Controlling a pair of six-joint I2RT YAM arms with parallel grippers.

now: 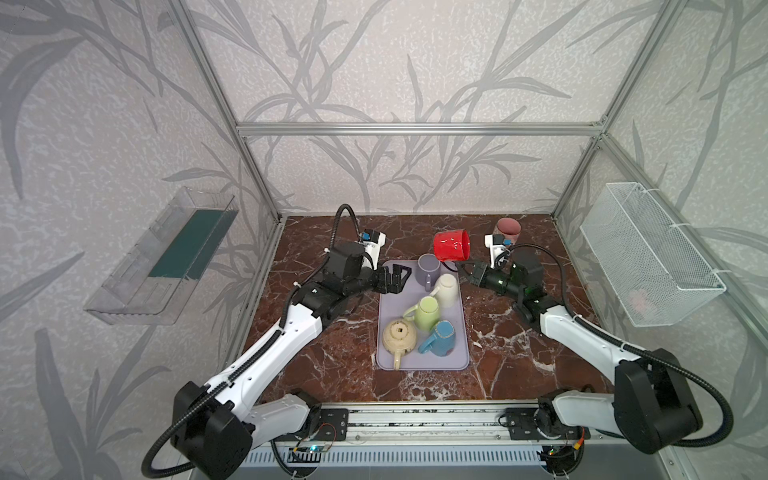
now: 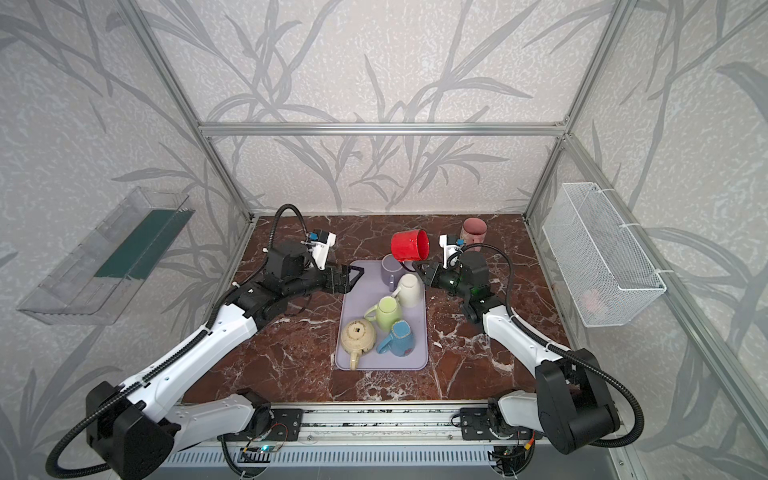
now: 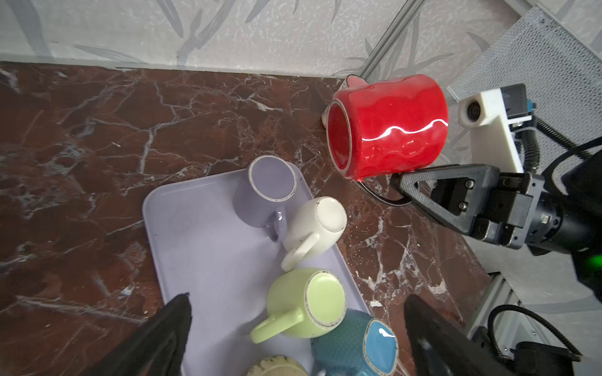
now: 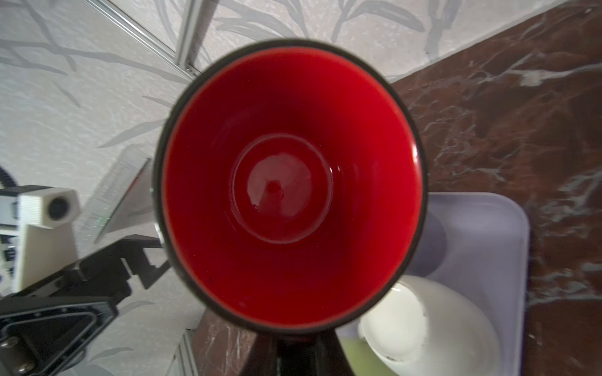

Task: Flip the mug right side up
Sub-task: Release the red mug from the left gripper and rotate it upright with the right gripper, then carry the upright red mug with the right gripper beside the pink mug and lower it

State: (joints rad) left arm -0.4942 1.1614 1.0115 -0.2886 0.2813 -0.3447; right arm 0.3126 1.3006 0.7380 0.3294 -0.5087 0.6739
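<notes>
Two grippers: right gripper [image 1: 460,265] pinches the red mug [image 1: 451,245]; left gripper [image 1: 397,279] gapes.

A red mug [image 4: 286,185] fills the frame, mouth toward the camera, before a lilac tray [image 4: 482,228] holding a white mug [image 4: 423,319].

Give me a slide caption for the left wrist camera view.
Right gripper holds the red mug sideways by its handle, beside a lavender tray holding other mugs.
</notes>
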